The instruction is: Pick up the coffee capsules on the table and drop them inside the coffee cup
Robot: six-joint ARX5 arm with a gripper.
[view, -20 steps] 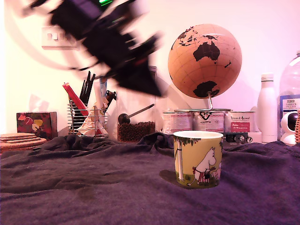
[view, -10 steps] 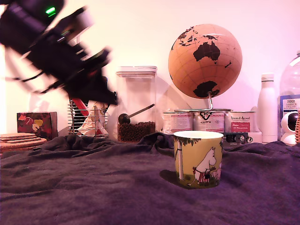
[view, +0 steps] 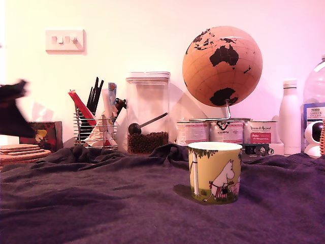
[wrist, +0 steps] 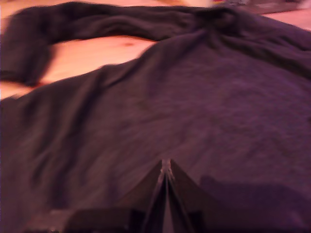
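Jaws: our gripper (wrist: 165, 167) shows them pressed together, empty, above the dark purple cloth-draped bench (wrist: 204, 111).
Mug: yellow-green ceramic cartoon cup (view: 215, 173) upright on the cloth.
Capsules: none visible.
Risk: we judge folds may hide them, spoiling the grasp.

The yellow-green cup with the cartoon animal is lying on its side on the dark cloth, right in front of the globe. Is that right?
Not quite. In the exterior view the coffee cup is standing upright on the dark cloth, open end up, not lying on its side. The rest is right: it sits in front of the globe.
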